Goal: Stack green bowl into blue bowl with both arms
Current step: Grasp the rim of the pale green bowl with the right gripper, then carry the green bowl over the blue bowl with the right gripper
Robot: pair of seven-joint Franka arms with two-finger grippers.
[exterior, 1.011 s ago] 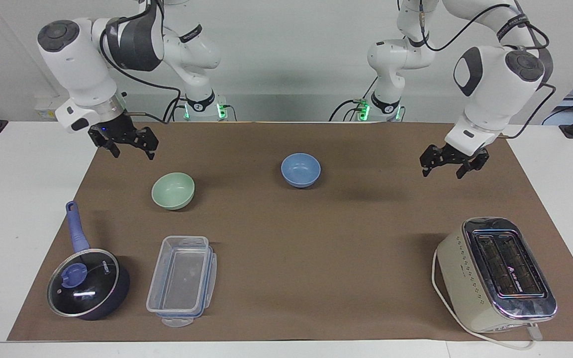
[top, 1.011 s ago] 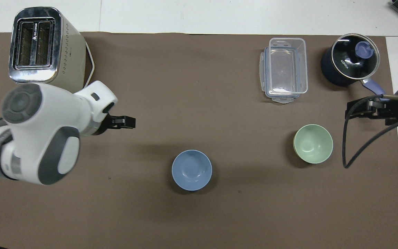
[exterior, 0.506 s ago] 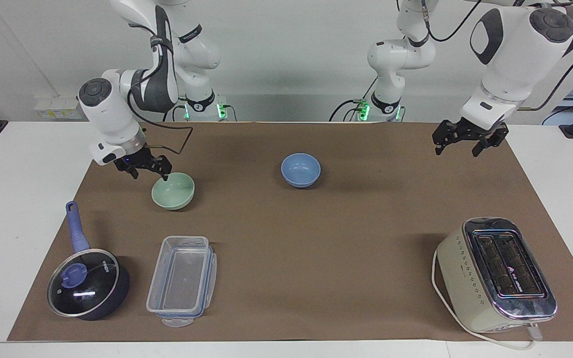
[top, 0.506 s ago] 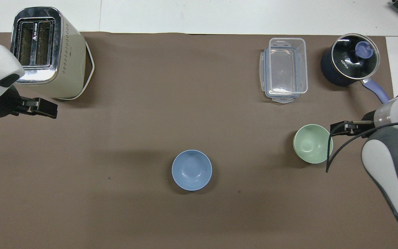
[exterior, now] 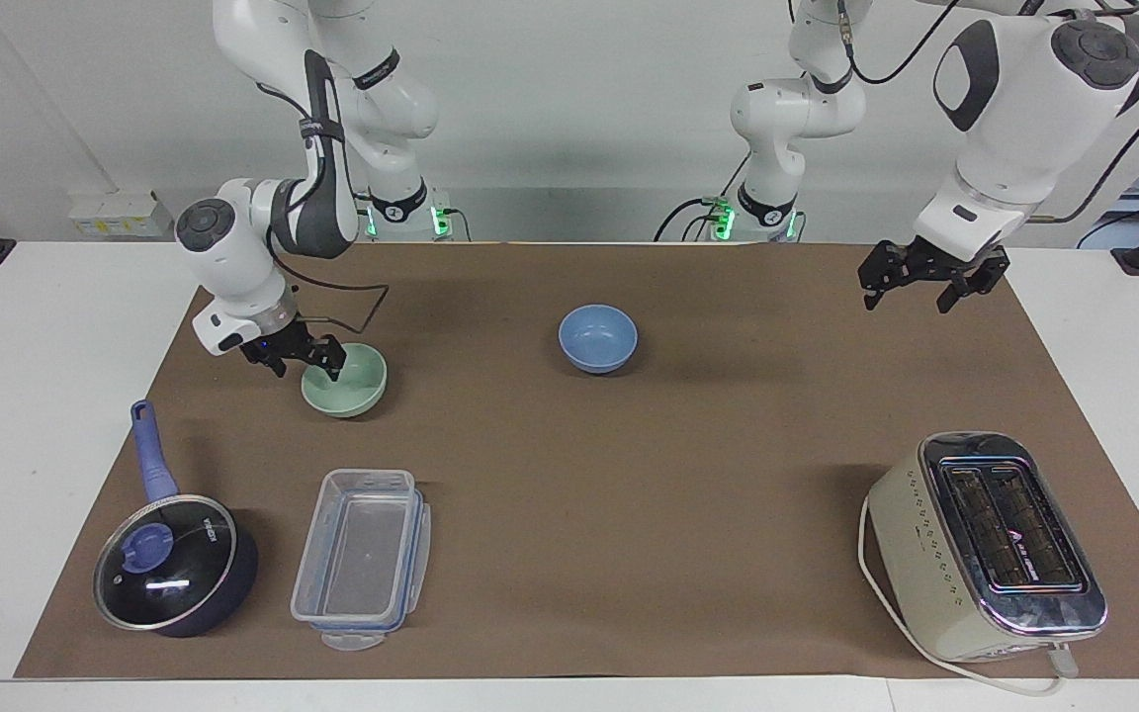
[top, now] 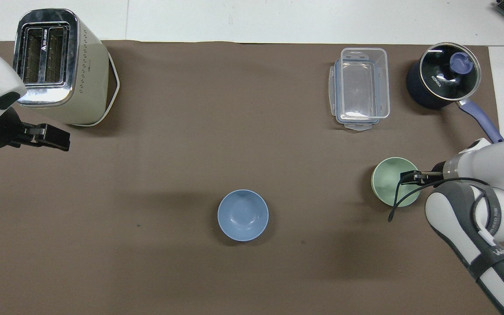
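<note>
The green bowl stands upright on the brown mat toward the right arm's end; it also shows in the overhead view. My right gripper is low at its rim, fingers spread, one over the bowl's inside and one outside the rim at the right arm's end. The blue bowl stands empty at the mat's middle, near the robots. My left gripper is open and empty, up in the air over the mat's left arm's end, where the arm waits.
A cream toaster stands far from the robots at the left arm's end. A clear plastic container and a dark blue lidded saucepan stand farther from the robots than the green bowl.
My right gripper came down from the air to the green bowl's rim. My left gripper rose and drew back toward the left arm's end, then held still. Neither bowl moved.
</note>
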